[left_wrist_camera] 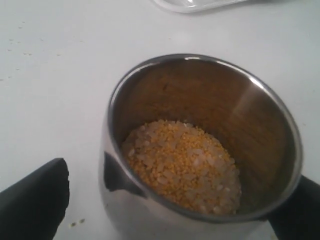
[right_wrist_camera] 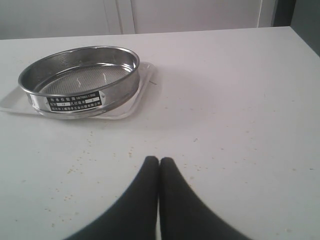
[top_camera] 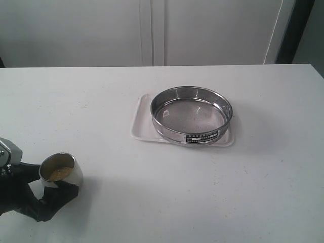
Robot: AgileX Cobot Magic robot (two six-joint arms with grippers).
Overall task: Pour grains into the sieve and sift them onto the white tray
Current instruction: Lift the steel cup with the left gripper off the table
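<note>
Status: nothing poured yet. Grains [left_wrist_camera: 182, 170] lie in steel cup [top_camera: 62, 169], well apart from sieve [top_camera: 167, 129]. Left gripper [top_camera: 50, 187] straddles cup, jaws spread, one finger clear of its wall. Right gripper [right_wrist_camera: 159, 170] clenched, empty. Sieve stands empty on tray [top_camera: 139, 124]. Remaining: grasp, pour, sift.

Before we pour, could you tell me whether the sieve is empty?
Empty: the sieve shows bare mesh, and the grains sit in the steel cup.

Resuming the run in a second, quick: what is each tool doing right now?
Left tool: open, straddling the steel cup, not clamped on it.
Right tool: closed, holding nothing.
</note>
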